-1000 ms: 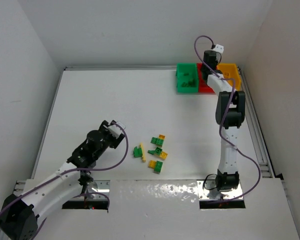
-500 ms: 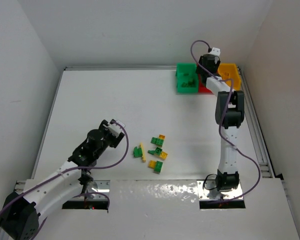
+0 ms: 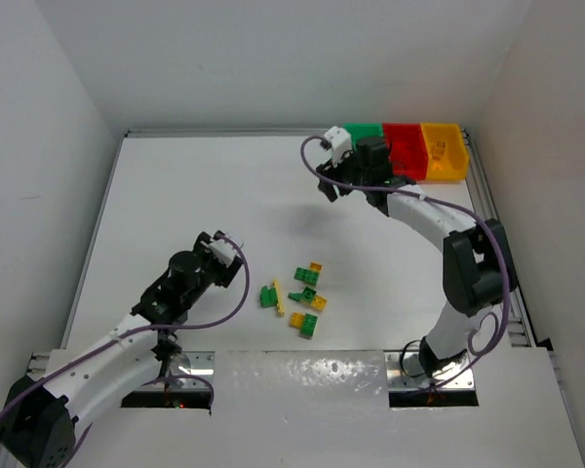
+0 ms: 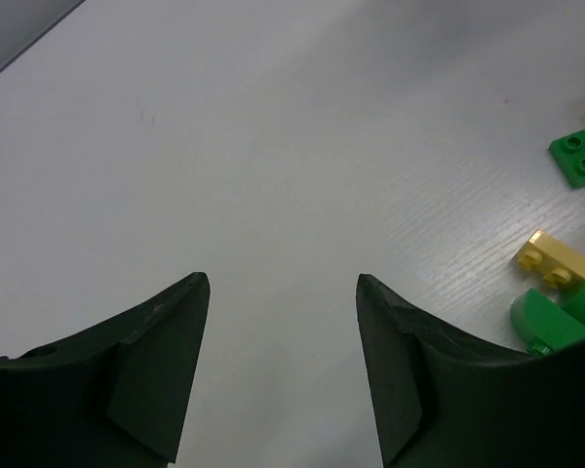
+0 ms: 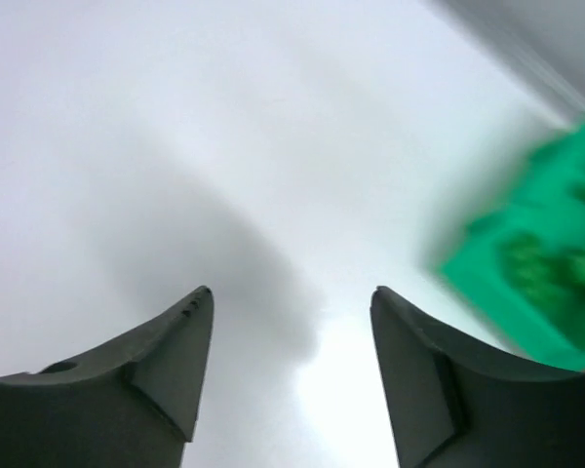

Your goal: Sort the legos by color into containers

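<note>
Now the right gripper point(image 5: 291, 292), fingers apart and empty, should come down right over one lego point(image 3: 302, 276), then pinch softly.

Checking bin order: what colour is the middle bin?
The middle bin is red, best seen in the top view.
</note>
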{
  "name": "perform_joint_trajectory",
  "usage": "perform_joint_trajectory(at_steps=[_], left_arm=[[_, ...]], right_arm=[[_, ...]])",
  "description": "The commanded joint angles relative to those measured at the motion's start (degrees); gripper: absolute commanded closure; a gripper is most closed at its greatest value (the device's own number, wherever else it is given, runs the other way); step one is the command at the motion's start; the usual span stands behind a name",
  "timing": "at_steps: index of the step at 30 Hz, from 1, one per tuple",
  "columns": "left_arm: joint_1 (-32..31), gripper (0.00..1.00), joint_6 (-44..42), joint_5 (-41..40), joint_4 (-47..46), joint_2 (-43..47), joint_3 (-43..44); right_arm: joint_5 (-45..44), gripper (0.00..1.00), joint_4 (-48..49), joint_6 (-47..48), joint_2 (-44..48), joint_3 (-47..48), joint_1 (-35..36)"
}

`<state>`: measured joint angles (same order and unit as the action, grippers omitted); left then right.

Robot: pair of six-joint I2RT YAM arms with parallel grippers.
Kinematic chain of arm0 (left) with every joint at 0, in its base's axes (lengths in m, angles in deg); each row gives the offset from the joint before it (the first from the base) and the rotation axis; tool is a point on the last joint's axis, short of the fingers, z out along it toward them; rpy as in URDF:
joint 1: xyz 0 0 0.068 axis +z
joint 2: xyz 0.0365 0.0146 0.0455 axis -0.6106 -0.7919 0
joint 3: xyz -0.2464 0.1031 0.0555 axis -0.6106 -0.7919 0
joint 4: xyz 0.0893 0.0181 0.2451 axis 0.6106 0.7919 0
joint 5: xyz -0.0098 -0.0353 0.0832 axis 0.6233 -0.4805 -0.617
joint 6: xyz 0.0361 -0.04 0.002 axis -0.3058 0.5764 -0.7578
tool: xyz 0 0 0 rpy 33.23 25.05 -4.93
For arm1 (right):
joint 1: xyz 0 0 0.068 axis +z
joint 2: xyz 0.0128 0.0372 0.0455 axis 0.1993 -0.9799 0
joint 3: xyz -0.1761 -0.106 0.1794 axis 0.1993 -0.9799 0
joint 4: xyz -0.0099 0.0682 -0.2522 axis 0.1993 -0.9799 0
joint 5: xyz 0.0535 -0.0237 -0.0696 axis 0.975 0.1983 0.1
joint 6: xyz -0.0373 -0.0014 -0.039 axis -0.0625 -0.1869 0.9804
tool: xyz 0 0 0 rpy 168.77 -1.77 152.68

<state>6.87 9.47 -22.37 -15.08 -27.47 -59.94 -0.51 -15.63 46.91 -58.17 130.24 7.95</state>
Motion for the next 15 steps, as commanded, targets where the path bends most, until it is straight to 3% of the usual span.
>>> perform_joint_trajectory(at_steps=[1, 5, 9, 15], left_arm=[[-0.70, 0.40, 1.66, 0.04, -1.29, 0.66, 2.84], [-1.32, 0.40, 2.18, -0.31, -1.55, 2.24, 2.14], [-2.19, 0.40, 2.27, -0.92, -1.29, 3.38, 1.96], [-2.81, 0.40, 2.62, -2.94, -2.69, 4.17, 1.26]], right_arm=[[17.22, 0.37, -11.22, 7.60, 3.69, -2.76, 2.17], [10.99, 0.40, -19.59, 11.92, 5.54, -7.05, 11.04], [10.63, 0.39, -12.05, 3.85, 8.43, -13.30, 16.05], [7.03, 0.37, -8.17, 3.92, 6.43, -13.75, 23.18]])
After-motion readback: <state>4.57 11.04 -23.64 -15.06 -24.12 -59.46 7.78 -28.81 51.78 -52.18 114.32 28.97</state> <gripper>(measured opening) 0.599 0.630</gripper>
